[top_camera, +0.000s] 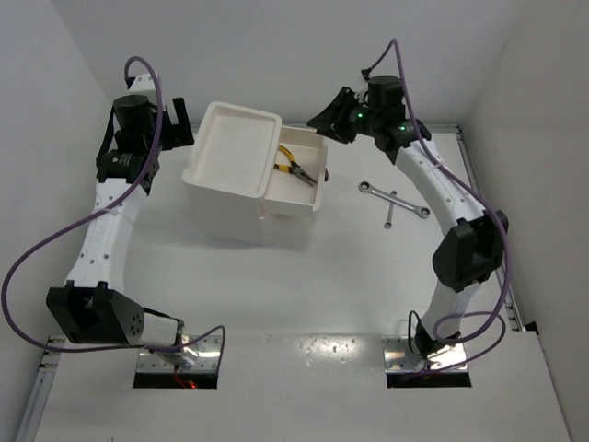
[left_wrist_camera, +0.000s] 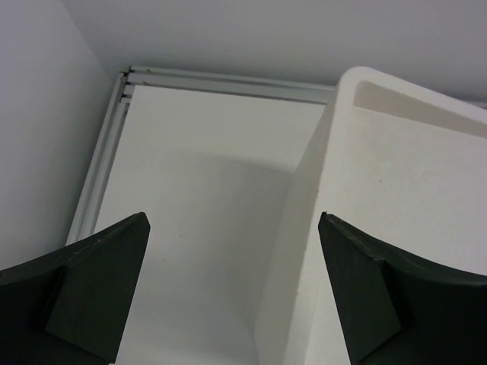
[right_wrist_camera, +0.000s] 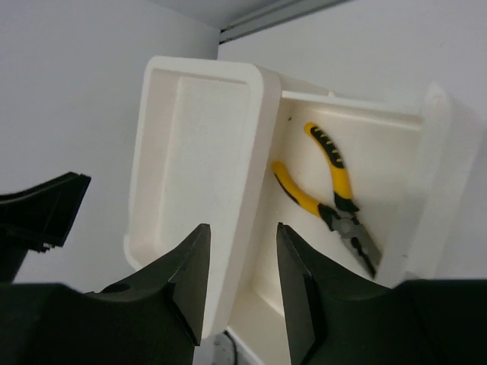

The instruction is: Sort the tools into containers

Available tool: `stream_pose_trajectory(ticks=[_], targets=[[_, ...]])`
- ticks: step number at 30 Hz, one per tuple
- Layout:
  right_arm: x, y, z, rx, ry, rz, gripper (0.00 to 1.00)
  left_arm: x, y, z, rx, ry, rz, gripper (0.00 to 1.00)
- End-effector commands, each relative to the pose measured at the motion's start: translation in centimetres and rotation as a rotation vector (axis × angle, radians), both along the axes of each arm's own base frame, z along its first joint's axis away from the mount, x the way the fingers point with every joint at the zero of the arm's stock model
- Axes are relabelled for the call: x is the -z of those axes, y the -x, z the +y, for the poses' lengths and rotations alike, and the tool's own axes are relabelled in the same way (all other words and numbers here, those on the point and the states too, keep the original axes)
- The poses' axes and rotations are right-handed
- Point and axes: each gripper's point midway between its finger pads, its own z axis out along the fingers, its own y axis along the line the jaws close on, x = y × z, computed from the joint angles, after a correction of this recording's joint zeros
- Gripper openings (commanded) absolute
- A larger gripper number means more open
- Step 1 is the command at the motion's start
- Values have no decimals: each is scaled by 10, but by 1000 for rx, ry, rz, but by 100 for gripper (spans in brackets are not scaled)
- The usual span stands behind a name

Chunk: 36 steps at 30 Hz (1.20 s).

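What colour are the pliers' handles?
Yellow, with black ridged patches; the pliers show best in the right wrist view.

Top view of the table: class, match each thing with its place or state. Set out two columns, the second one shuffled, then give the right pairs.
Things
1. pliers
2. wrenches
3. left gripper
4. large bin

Places or states
A. lying on the table, right of the small bin
B. wide open, holding nothing
C. standing left of the small bin
D. lying inside the small bin

Pairs: 1-D; 2-A; 3-B; 4-C
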Motion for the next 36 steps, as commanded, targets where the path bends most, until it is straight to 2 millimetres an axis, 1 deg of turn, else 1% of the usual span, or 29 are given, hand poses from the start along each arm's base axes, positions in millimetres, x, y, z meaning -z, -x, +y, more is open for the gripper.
stream_pose_trajectory(ticks=[1, 2, 3, 4, 5, 6, 7, 9, 10, 11, 12, 13, 14, 17, 19, 21, 22, 23, 24, 25, 26, 28, 29, 30, 31, 32, 34, 35, 36], targets=[[-50, -6, -46, -13, 70, -265, 41, -1, -11, -15, 114, -20, 26, 100], [-46, 0, -53, -41, 80, -271, 41, -1, -11, -18, 129, -14, 44, 100], [-41, -1, -61, -48, 96, -274, 41, 2, -12, -19, 143, -26, 61, 100], [-40, -2, -78, -22, 115, -262, 41, 9, -13, -20, 159, -40, 84, 99], [-26, -1, -86, -30, 141, -241, 39, 9, -15, -23, 178, -34, 87, 97], [-22, -2, -94, -26, 160, -232, 39, 12, -16, -25, 195, -43, 105, 94], [-9, 3, -106, -34, 198, -211, 36, 14, -14, -30, 231, -45, 116, 93], [6, 6, -112, -62, 240, -201, 36, 21, -19, -33, 248, -37, 136, 88], [16, 7, -120, -56, 254, -177, 36, 21, -21, -34, 261, -42, 136, 86], [30, 11, -126, -69, 267, -149, 36, 22, -21, -36, 271, -36, 149, 85], [37, 13, -125, -90, 273, -135, 36, 28, -22, -39, 284, -29, 168, 83], [51, 17, -129, -97, 275, -106, 36, 35, -24, -40, 297, -30, 192, 83], [57, 20, -129, -120, 287, -107, 41, 31, -24, -40, 297, -31, 187, 81], [76, 23, -136, -159, 342, -102, 42, 43, -27, -42, 306, -23, 218, 74], [89, 23, -135, -182, 372, -88, 42, 39, -27, -42, 306, -24, 210, 69], [99, 26, -133, -214, 405, -81, 42, 45, -28, -43, 319, -28, 229, 64], [104, 25, -134, -221, 411, -77, 42, 47, -26, -45, 329, -22, 238, 59], [108, 24, -134, -228, 417, -73, 42, 47, -26, -46, 337, -18, 238, 59], [114, 27, -130, -241, 416, -54, 43, 54, -26, -52, 359, -20, 258, 58], [113, 28, -128, -250, 407, -56, 43, 54, -26, -52, 359, -20, 258, 51], [119, 27, -128, -257, 412, -48, 43, 54, -26, -52, 359, -20, 258, 47], [122, 23, -118, -283, 418, -63, 43, 55, -24, -52, 359, -19, 267, 39], [122, 23, -118, -284, 418, -63, 43, 59, -23, -53, 368, -14, 275, 35], [128, 21, -111, -304, 422, -63, 45, 59, -23, -53, 371, -22, 275, 33], [123, 20, -107, -310, 423, -77, 47, 59, -23, -55, 381, -18, 274, 33], [128, 22, -101, -326, 422, -69, 47, 63, -22, -55, 381, -16, 283, 30], [131, 21, -94, -339, 422, -74, 48, 63, -22, -53, 373, -20, 284, 20], [129, 23, -85, -360, 413, -87, 48, 65, -20, -53, 373, -18, 296, 10], [124, 23, -81, -366, 413, -101, 48, 71, -20, -53, 374, -14, 314, 4]])
